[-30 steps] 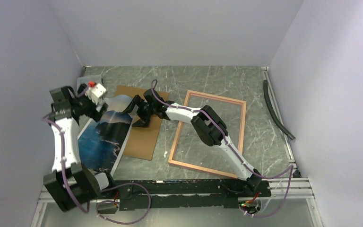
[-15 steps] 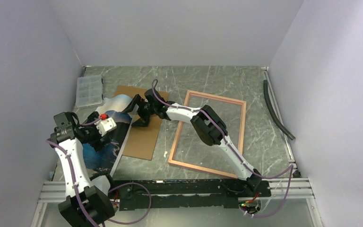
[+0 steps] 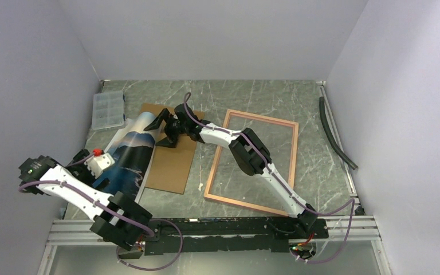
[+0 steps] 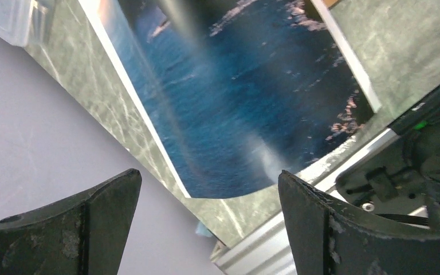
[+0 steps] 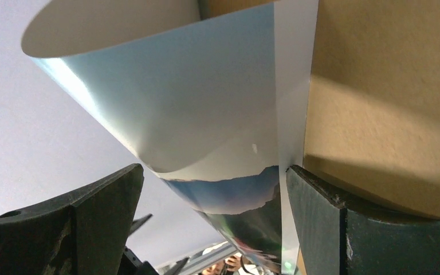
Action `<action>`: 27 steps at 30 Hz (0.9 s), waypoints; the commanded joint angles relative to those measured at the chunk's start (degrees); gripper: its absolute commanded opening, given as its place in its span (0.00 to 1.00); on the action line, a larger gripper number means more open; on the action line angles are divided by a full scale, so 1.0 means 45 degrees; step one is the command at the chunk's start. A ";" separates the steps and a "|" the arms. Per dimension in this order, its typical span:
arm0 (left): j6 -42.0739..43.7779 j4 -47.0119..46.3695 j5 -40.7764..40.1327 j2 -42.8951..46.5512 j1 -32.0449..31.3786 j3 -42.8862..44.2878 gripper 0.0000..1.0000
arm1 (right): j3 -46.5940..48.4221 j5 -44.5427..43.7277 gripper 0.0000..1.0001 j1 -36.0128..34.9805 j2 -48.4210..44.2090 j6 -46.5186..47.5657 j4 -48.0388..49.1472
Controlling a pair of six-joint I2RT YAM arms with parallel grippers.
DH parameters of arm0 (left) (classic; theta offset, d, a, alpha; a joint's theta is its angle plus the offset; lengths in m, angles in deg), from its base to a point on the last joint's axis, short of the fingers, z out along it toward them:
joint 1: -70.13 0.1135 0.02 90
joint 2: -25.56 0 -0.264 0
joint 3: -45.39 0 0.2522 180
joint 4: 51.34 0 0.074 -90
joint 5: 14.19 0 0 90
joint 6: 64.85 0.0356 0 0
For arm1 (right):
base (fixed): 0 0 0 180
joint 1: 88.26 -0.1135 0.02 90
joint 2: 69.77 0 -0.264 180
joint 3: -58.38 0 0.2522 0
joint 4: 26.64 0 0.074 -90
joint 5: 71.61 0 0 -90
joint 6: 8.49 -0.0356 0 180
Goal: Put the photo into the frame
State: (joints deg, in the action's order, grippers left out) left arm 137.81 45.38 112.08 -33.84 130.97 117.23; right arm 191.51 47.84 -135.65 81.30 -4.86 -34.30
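Right gripper (image 5: 213, 183) stands wide, the photo (image 5: 195, 97) curling up between its jaws

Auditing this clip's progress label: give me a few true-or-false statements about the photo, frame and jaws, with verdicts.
1. The photo sits inside the frame. False: it lies left of it, the backing board between them.
2. The photo's far end curls upward. True.
3. The right jaws stand open. True.
4. The left jaws clamp the photo. False: open above its near end.
5. The frame stands upright. False: it lies flat.
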 commanded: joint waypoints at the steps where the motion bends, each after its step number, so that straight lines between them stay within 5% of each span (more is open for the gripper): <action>1: 0.8327 0.2681 -0.0063 0.0501 0.0897 -0.0235 0.95 | 0.1288 -0.0169 1.00 0.0144 0.0920 -0.0882 0.0225; 18: 0.9715 -0.1089 -0.2014 0.1186 0.1193 -0.2085 0.95 | 0.1926 -0.0231 1.00 0.0434 0.1470 -0.1438 0.0421; 27: 0.9840 -0.1378 -0.3781 0.0791 0.1030 -0.1853 0.95 | 0.2354 -0.0498 1.00 0.0547 0.1661 -0.1684 0.0310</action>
State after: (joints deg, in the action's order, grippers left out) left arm 143.01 39.96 98.97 -30.69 135.74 108.38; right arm 200.39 47.16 -133.97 86.81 -10.22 -32.79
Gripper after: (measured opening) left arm 0.949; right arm 0.994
